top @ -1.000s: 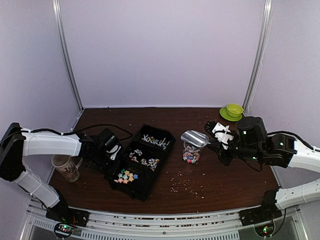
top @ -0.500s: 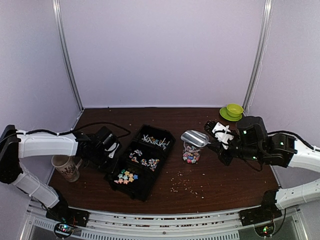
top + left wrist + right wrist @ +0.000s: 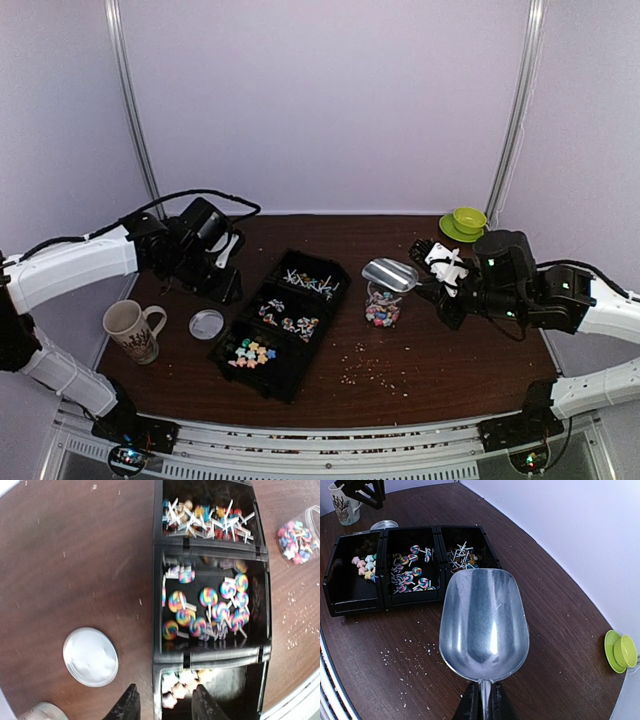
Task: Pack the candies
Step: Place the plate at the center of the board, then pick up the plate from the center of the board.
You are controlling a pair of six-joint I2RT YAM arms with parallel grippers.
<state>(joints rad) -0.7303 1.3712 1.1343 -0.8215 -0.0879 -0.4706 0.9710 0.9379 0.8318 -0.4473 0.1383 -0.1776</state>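
Note:
A black three-compartment tray [image 3: 222,352] holds the candies: white stick ones [image 3: 312,283] at the far end, swirl lollipops [image 3: 210,605] in the middle, pastel star pieces [image 3: 252,351] nearest. A clear jar [image 3: 381,308] right of the tray holds more pastel candies [image 3: 298,541]. My left gripper [image 3: 228,286] is open and empty, raised left of the tray; in its wrist view the gripper [image 3: 162,702] spans the near compartment's wall. My right gripper [image 3: 432,284] is shut on the handle of an empty metal scoop [image 3: 484,622], held just above the jar.
A round clear lid [image 3: 206,323] lies on the table left of the tray, also seen in the left wrist view [image 3: 90,656]. A mug [image 3: 133,330] stands at the near left. A green cup on a saucer [image 3: 465,222] sits far right. Pale crumbs [image 3: 372,372] lie right of the tray.
My left arm has lifted and drawn back from the tray's left side. The round lid now shows on the table where the gripper was. The right arm and scoop have not moved.

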